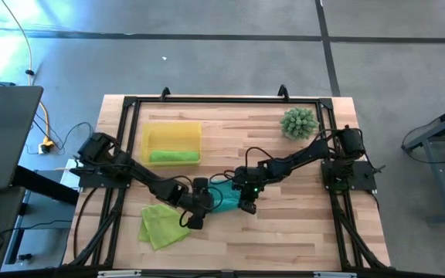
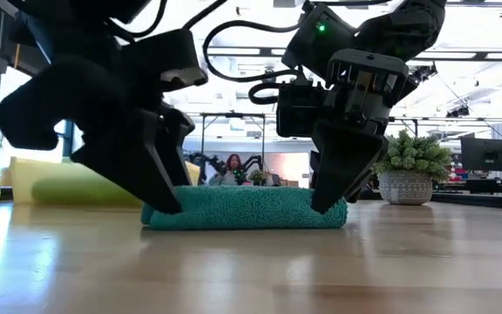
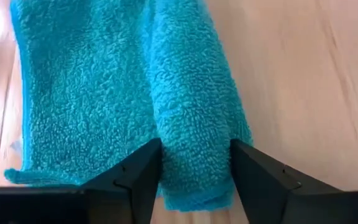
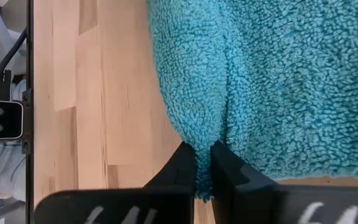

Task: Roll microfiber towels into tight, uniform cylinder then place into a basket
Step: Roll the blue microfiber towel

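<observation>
The teal towel (image 1: 224, 198) lies on the table, one long side rolled into a ridge (image 3: 185, 93), the rest flat (image 3: 73, 93). My left gripper (image 3: 194, 186) stands open at the towel's left end, a finger on each side of the ridge. At the towel's right end my right gripper (image 4: 204, 180) is shut on the towel. A lime green towel (image 1: 161, 225) lies flat near the front left. A rolled lime green towel (image 1: 173, 157) lies in the yellow basket (image 1: 172, 133). My left gripper straddles the ridge's left end (image 3: 194, 168), slanting down across it; whether its fingers (image 3: 138, 177) touch the cloth I cannot tell. My right gripper pinches a thin fold at the ridge's right end (image 4: 202, 158) between its two fingers, slanting down from the right. The towel rests on the table.
A spiky green plant in a pot (image 1: 298, 123) stands at the far right. A black frame (image 1: 222, 100) borders the tabletop. Bare wood (image 1: 300, 232) lies near the front right.
</observation>
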### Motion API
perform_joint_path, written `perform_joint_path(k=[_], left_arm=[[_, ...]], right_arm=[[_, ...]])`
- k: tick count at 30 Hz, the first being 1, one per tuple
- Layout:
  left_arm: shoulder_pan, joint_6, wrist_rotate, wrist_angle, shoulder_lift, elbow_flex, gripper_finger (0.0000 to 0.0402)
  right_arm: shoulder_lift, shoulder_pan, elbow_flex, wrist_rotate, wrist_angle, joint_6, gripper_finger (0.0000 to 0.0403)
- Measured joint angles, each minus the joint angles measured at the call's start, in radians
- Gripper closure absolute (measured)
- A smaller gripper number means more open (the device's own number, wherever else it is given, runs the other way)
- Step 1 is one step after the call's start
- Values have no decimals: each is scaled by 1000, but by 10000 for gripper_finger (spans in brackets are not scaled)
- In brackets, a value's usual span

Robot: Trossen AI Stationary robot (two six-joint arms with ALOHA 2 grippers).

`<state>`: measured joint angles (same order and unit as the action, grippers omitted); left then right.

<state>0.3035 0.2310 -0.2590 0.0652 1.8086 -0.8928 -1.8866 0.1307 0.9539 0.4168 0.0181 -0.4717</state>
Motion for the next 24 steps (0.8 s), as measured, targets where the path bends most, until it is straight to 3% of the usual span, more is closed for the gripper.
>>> perform_joint_path(k=[7,13,16,20,24], left_arm=[[0,78,55,-11,18,-1,303],[-29,119,202,-20,18,-2,387],[-57,156,263,-57,15,20,389],[-89,233,346,-245,14,116,384],[-113,320,416,-461,18,215,387]], right_arm=[[0,0,0,-10,-1,6,399],[0,0,2,-47,-3,46,349],[10,-2,2,-50,7,96,315],[60,-6,1,-61,75,187,285],[129,14,0,-158,113,351,278]])
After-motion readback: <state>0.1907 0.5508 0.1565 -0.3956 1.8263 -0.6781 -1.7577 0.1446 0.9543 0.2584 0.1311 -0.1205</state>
